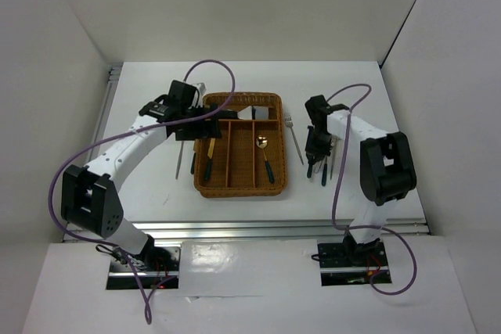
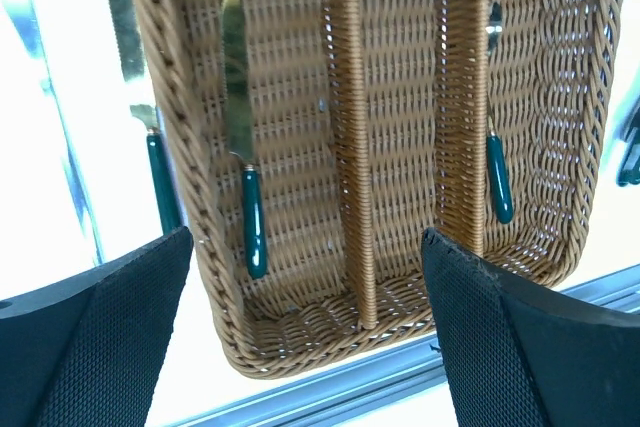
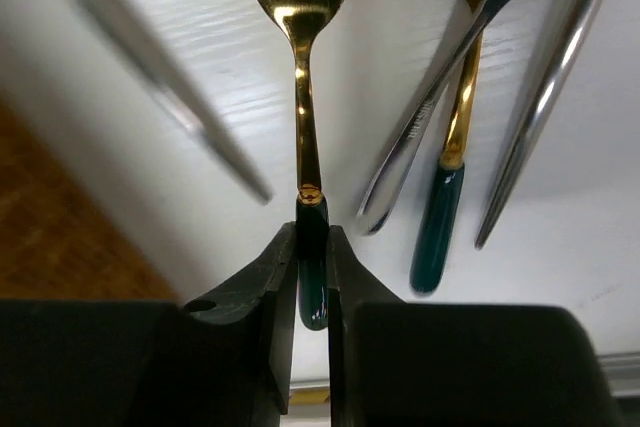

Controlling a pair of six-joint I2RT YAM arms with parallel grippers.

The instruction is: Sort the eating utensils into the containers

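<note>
Pinches the green handle of a gold utensil (image 3: 303, 127) between the right jaws, drawn narrow, one against each side just below the gold neck. Takes it there, probably, for a thicker bite than on the thin neck, and for a level carry with the head out front. Finds it flat on the tabletop (image 3: 230, 57), head toward the top of the wrist frame; cannot tell of any lift yet. Crowds close to neighbours at the right of that frame: a second gold one (image 3: 438, 227), crossed by a silver piece (image 3: 433, 117), then a silver stem (image 3: 541, 107) at the far right. Adds, at upper left, a blurred grey stem (image 3: 155, 67). Calls, by judgement, for a straight rise to avoid dragging these.

Places this pile, in the top view, right of centre, near the right side of the tray (image 1: 239, 192) but apart from it. Holds the left jaws wide and empty above the tray's left half, presumably out of the right arm's path to the slots. Shows, from the left wrist, a knife (image 2: 232, 77) in the left long slot and a spoon (image 2: 499, 182) in the right one. Shows nothing in the middle one, and a stray knife (image 2: 160, 182) on the tabletop just outside the left wall. Leaves most of the sorting to do.
</note>
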